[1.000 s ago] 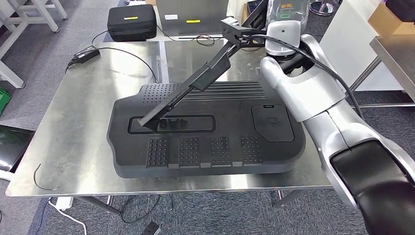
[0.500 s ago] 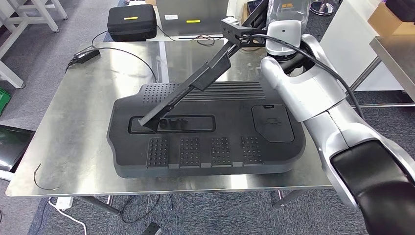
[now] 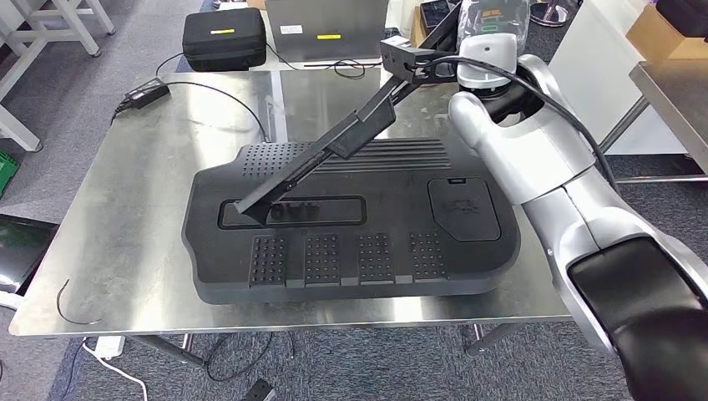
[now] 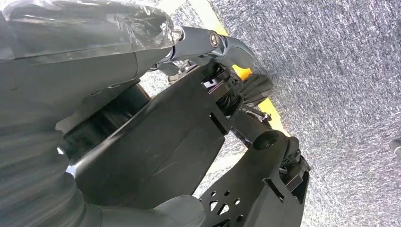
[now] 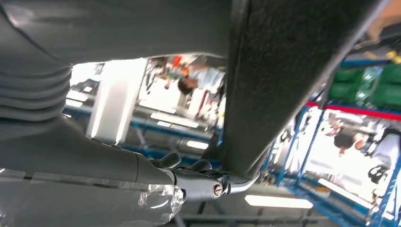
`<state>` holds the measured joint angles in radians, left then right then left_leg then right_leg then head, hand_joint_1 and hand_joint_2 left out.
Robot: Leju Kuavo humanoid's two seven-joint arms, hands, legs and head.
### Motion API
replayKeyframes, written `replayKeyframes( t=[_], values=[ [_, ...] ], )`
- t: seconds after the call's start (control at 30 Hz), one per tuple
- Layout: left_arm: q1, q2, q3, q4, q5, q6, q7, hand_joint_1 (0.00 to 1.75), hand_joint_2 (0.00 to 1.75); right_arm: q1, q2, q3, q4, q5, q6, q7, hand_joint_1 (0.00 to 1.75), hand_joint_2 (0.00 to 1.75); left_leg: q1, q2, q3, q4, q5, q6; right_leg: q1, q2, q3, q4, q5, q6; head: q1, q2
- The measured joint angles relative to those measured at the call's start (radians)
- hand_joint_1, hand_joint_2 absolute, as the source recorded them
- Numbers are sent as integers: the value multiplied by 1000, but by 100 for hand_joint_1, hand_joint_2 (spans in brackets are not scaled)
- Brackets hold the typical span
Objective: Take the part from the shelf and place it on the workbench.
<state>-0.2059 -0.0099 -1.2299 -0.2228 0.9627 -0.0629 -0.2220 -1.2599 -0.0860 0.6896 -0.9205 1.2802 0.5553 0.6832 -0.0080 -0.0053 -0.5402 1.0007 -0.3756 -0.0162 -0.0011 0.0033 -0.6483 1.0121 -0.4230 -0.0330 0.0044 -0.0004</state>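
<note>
My right hand [image 5: 198, 182] grips the long black moulded part [image 3: 334, 150], its tip touching the black tray [image 3: 351, 251] on the steel workbench [image 3: 125, 217]; grey carpet [image 3: 50, 83] surrounds it.

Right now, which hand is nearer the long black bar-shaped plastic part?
Right. The right hand grips the part's raised far end over the metal workbench; the left hand hangs low beside the body, above grey carpet, away from it.

Workshop: steel workbench [image 3: 125, 209], blue racking [image 5: 302, 142]
</note>
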Motion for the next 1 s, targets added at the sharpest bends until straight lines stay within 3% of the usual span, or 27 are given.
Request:
replayKeyframes(
  t=[0.2,0.3,1.0],
  values=[
    [-2,0,0,0,3,-6,0,0,175,13,5,0,0,-200,-217,0,0,0,0,0,0,0,0,0,0,0,0,0,0,0,-1,0],
    [-2,0,0,0,5,-6,0,0,175,13,6,-1,-5,-258,-280,0,0,0,0,0,0,0,0,0,0,0,0,0,0,0,-1,0],
    [-2,0,0,0,4,-4,0,0,175,23,1,-1,-41,-297,-344,0,0,0,-1,0,0,0,0,0,0,0,0,0,0,0,0,0]
  ],
)
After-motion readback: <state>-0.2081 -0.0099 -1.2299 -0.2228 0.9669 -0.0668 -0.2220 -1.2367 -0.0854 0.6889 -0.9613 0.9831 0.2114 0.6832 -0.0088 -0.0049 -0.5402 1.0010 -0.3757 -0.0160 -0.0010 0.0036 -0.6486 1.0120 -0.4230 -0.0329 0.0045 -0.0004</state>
